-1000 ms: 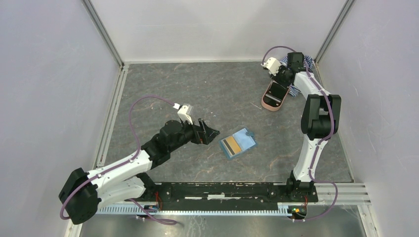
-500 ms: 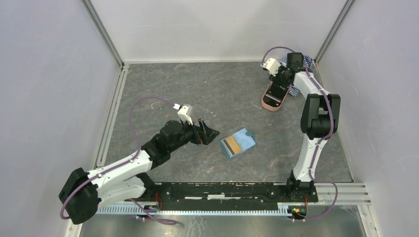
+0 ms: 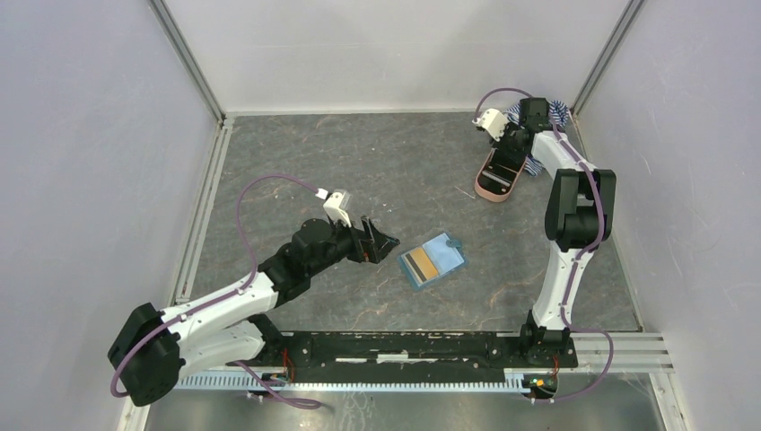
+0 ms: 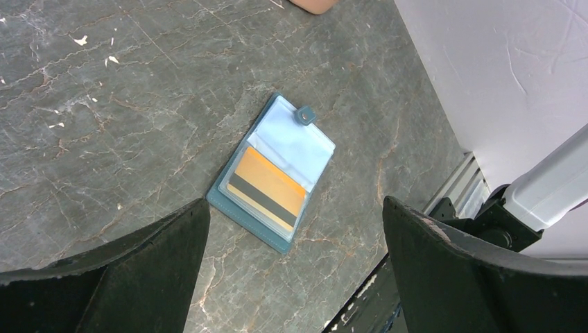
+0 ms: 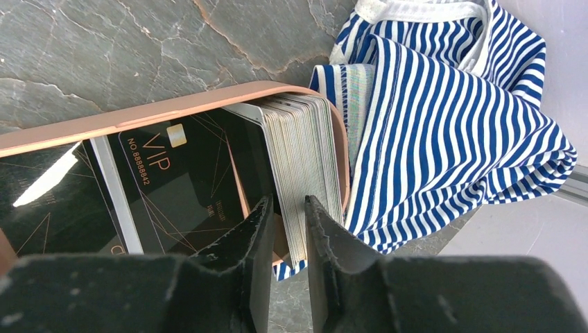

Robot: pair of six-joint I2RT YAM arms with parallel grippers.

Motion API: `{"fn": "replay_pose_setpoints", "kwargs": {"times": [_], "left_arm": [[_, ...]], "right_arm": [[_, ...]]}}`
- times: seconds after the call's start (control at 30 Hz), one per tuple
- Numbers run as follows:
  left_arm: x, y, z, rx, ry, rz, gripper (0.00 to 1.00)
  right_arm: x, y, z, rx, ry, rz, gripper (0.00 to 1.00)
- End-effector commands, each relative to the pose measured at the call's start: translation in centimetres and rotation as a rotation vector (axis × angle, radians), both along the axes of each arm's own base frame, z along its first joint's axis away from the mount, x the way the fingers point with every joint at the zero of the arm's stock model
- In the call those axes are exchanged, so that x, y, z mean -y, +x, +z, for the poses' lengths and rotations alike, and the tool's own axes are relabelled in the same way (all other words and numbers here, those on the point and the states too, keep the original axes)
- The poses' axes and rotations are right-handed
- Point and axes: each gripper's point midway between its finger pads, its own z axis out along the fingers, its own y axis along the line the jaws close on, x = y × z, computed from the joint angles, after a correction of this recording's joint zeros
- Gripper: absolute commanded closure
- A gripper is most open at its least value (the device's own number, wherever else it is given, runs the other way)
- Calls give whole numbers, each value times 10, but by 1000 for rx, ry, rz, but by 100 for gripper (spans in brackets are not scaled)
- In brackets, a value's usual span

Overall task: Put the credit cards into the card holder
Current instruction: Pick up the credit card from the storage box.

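The teal card holder [image 3: 432, 260] lies open flat on the table, with a tan-gold credit card [image 4: 267, 189] with a dark stripe in its clear pocket. My left gripper [image 3: 381, 235] hovers just left of it, wide open and empty; the holder [image 4: 291, 142] shows beyond the jaws [image 4: 295, 208]. At the far right my right gripper [image 3: 504, 153] reaches down into the pink case [image 3: 494, 184]. A stack of credit cards [image 5: 305, 139] stands on edge in the case's end, and the narrow jaws [image 5: 288, 201] are closing on the left part of the stack. A black VIP card [image 5: 180, 173] lies flat in the case.
A blue-white striped cloth [image 5: 444, 104] is bunched against the pink case [image 5: 139, 114] in the back right corner [image 3: 552, 112]. The enclosure walls stand close behind and to the right. The arm bases' black rail [image 3: 404, 346] runs along the near edge.
The right jaws widened a little and then narrowed again over the card stack, with the wrist shifting slightly. The left arm and the card holder have not moved.
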Motion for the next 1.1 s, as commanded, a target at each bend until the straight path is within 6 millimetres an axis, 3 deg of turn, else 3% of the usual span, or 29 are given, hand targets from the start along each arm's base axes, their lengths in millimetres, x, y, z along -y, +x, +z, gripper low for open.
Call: {"fn": "replay_pose_setpoints", "kwargs": {"times": [0.0,0.1,0.33,0.53,0.83,1.07], "left_arm": [[2,3,13,3,-64,16,0],[2,3,13,3,-65,16,0],[3,3,13,1,-65,13,0],[3,2,14,2,-68,12,0],[3,2,14,1,-71,12,0],[5,1,13,-5,-77,2,0]], "right_arm": [[4,9,14,47,-18,-3,76],[4,10,27,81,-17,0,81],[3,11,49,121,-11,5,82],[-1,7,46,104,8,15,84],[-10,-1,53,97,54,42,100],[-9,-6,50,74,89,37,100]]}}
